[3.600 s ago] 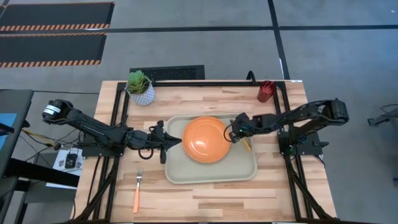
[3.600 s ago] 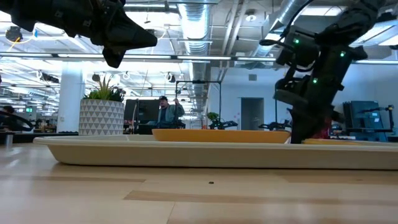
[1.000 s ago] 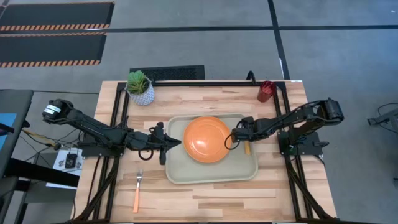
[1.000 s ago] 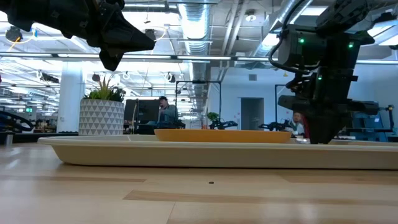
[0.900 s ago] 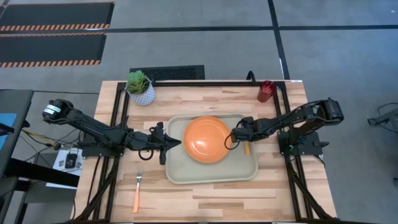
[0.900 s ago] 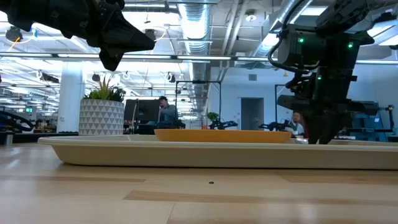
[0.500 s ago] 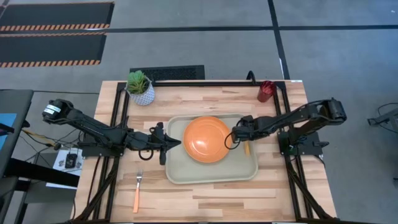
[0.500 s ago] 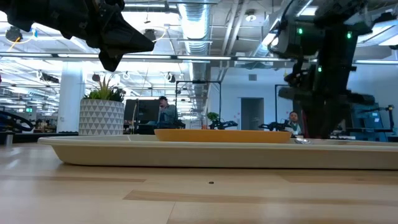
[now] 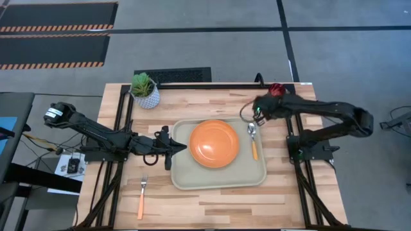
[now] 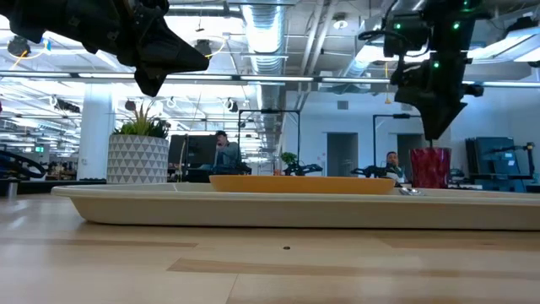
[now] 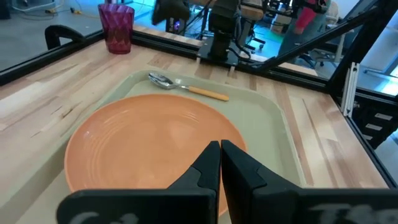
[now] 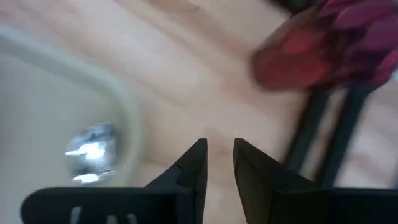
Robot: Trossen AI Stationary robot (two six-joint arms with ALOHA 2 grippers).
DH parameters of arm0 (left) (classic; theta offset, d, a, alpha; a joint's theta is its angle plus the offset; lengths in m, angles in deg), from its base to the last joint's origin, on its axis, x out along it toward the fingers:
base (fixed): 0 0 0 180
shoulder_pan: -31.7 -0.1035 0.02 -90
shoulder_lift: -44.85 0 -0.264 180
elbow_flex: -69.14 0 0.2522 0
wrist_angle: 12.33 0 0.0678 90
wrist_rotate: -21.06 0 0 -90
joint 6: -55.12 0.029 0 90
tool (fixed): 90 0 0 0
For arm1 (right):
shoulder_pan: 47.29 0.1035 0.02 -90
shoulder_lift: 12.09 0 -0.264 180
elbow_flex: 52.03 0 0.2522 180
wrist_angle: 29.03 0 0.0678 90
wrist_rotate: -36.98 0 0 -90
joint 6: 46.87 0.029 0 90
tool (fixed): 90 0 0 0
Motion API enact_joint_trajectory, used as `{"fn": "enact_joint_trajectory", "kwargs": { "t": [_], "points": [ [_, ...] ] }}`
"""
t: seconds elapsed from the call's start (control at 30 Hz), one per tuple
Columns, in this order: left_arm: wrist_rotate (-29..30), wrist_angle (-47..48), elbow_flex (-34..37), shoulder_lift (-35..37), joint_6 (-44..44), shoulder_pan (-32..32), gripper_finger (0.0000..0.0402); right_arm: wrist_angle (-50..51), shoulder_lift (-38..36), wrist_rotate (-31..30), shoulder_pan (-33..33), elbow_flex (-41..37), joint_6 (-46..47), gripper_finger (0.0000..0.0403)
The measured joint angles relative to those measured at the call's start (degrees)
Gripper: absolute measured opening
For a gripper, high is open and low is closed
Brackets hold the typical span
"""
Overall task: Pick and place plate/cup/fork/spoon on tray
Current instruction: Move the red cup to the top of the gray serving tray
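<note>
The orange plate (image 9: 214, 144) lies on the beige tray (image 9: 186, 176) at the table's middle. The spoon (image 9: 253, 140) lies on the tray's right part, its bowl toward the far edge. The dark red cup (image 9: 276, 90) stands at the far right corner. The fork (image 9: 142, 196) lies on the table near the front left. My right gripper (image 9: 255, 111) hangs slightly open and empty above the table between the tray's far right corner and the cup (image 12: 311, 50). My left gripper (image 9: 183, 147) is shut and empty, above the tray's left edge.
A white patterned pot with a green plant (image 9: 146, 90) stands at the far left. Black frame rails (image 9: 302, 173) run along the table's left, right and far sides. Bare wood lies in front of the tray (image 9: 218, 205).
My right gripper has risen from the spoon on the tray and gone toward the table's far right, toward the cup, turning as it went. The spoon stays lying on the tray's right part.
</note>
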Motion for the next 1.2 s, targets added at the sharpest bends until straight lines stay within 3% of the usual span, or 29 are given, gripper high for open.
{"fn": "enact_joint_trajectory", "kwargs": {
  "t": [0.13,0.33,0.47,0.57,0.77,1.03,1.1,1.2],
  "points": [
    [0.05,-0.02,0.0,0.0,0.64,-0.02,0.0,-2.25,0.18,-0.8,-7.73,-0.02,-11.91,0.0121],
    [0.11,-0.07,0.0,0.0,0.67,-0.02,0.0,-5.86,3.85,-8.03,-16.09,-0.02,-21.1,0.0194],
    [0.11,-0.07,0.0,0.0,0.67,-0.02,0.0,-9.15,5.77,-7.87,-19.91,-0.02,-25.77,0.0227],
    [0.1,-0.07,0.0,0.0,0.67,0.0,0.0,-12.12,7.05,-5.48,-21.86,-0.02,-28.96,0.0229],
    [0.09,-0.07,0.0,0.0,0.7,0.0,0.0,-15.09,10.37,-0.29,-23.56,-0.02,-32.77,0.0173],
    [0.63,0.87,0.0,0.0,1.47,-0.07,0.0,-14.99,11.81,0.88,-22.14,-0.01,-36.55,0.0027],
    [1.47,1.55,0.0,0.29,1.96,-0.07,0.0,-14.46,10.71,0.82,-20.9,0.77,-36.74,0.0013],
    [2.08,3.02,0.0,1.58,1.94,-0.07,0.0,-12.48,8.99,0.95,-18.0,3.8,-36.24,0.0026]
  ]
}}
